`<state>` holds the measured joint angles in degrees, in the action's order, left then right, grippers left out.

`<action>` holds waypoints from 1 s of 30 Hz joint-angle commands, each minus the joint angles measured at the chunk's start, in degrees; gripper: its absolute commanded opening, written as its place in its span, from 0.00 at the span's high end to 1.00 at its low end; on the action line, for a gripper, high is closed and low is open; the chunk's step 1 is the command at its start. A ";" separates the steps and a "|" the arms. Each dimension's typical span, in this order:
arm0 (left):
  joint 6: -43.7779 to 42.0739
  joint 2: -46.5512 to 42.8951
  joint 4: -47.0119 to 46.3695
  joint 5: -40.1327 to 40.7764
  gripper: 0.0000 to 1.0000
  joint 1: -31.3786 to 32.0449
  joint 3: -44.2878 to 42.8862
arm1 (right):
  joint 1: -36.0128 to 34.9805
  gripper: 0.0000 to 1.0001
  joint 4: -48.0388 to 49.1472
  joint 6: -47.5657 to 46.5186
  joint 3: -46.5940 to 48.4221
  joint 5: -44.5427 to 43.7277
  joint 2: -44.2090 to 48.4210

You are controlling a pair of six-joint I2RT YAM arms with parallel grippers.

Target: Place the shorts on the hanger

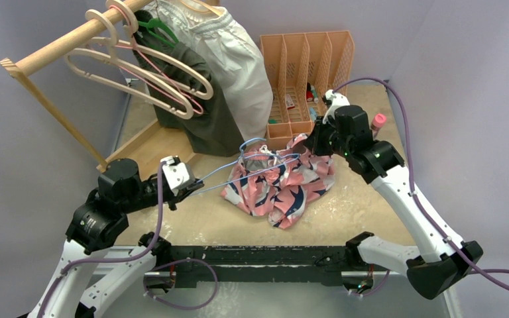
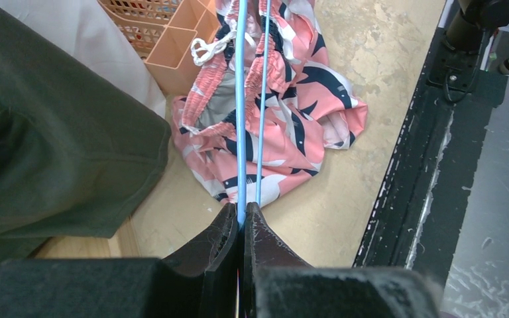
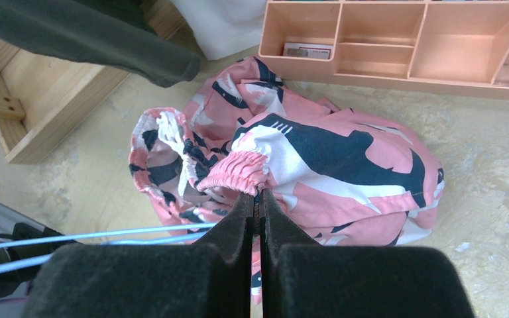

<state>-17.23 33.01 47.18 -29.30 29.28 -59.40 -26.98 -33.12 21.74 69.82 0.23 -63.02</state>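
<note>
The pink shark-print shorts (image 1: 282, 182) lie bunched on the table's middle; they also show in the left wrist view (image 2: 291, 106) and right wrist view (image 3: 331, 159). The thin light-blue wire hanger (image 1: 238, 169) reaches from my left gripper over the shorts, its hook up near the white drawstring. My left gripper (image 1: 191, 187) is shut on the hanger's end (image 2: 241, 132), jaws pressed together (image 2: 244, 215). My right gripper (image 1: 313, 140) is shut on the shorts' elastic waistband (image 3: 235, 171), holding it raised at the far right side (image 3: 257, 199). The hanger's wires (image 3: 106, 235) pass left below it.
A wooden clothes rack (image 1: 59, 50) at the back left carries beige hangers (image 1: 139, 73), a green hanger (image 1: 156, 28), a dark olive garment (image 1: 199, 106) and a white garment (image 1: 238, 63). An orange slotted organizer (image 1: 308, 73) stands behind the shorts. A black rail (image 1: 258, 255) runs along the near edge.
</note>
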 commanded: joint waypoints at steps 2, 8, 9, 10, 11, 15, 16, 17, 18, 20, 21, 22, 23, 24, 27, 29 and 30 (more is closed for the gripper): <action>-1.16 -0.83 -9.24 0.52 1.00 -0.19 2.14 | 0.13 1.00 3.00 -1.17 -0.29 3.28 2.39; -2.54 -0.27 -9.12 3.02 1.00 -0.19 2.65 | 0.14 1.00 1.15 -1.21 0.62 -0.65 2.63; -2.88 -0.44 -8.86 3.62 1.00 -0.19 2.51 | 0.14 1.00 -0.81 -0.47 0.81 -1.82 2.44; -3.11 -0.68 -8.52 4.18 1.00 -0.16 2.22 | 0.17 1.00 -1.87 -0.05 0.70 -4.38 2.39; -3.21 -0.95 -8.20 4.58 1.00 -0.18 1.91 | 0.14 1.00 -2.71 0.29 0.53 -6.86 2.32; -3.16 -1.82 -7.11 4.81 1.00 -0.19 0.27 | 0.10 1.00 -3.09 0.49 -0.24 -6.67 2.24; -3.01 -1.96 -7.28 4.60 1.00 -0.19 0.32 | 0.09 1.00 -2.41 0.42 -0.55 -5.17 2.35; -2.92 -2.13 -7.63 4.16 1.00 -0.19 0.64 | 0.09 1.00 -1.60 0.41 -0.76 -4.01 2.56; -3.08 -2.15 -7.77 3.36 1.00 -0.19 1.06 | 0.09 1.00 -0.46 0.37 -0.94 -3.16 2.95; -3.41 -2.02 -8.09 0.99 1.00 -0.19 1.98 | 0.09 1.00 1.49 -0.09 -1.29 -1.54 3.59; -3.41 -1.81 -8.27 0.24 1.00 -0.19 2.21 | 0.09 1.00 1.94 -0.11 -1.33 -0.99 3.75; -3.42 -1.40 -8.28 -0.45 1.00 -0.19 2.33 | 0.09 1.00 2.08 -0.12 -1.21 -0.79 3.78; -3.51 -1.00 -8.25 -1.01 1.00 -0.17 2.53 | 0.12 1.00 2.13 -0.09 -0.96 -0.73 3.74; -3.68 -0.66 -8.24 -1.57 1.00 -0.18 2.71 | 0.09 1.00 2.25 -0.05 -0.67 -0.68 3.66; -4.04 0.02 -8.56 -2.52 1.00 -0.19 3.61 | 0.17 1.00 3.14 -0.84 0.10 0.63 3.78; -3.57 -0.09 -10.85 -2.60 1.00 -0.19 5.19 | 0.10 1.00 4.33 -0.74 0.10 3.45 3.99; -3.00 -0.14 -12.57 -2.60 1.00 -0.19 6.07 | 0.12 1.00 5.04 -0.73 0.06 5.12 3.98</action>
<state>-19.97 32.51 41.58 -29.45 29.28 -55.51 -26.94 -33.06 21.76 68.29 -0.27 -60.58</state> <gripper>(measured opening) 0.023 0.011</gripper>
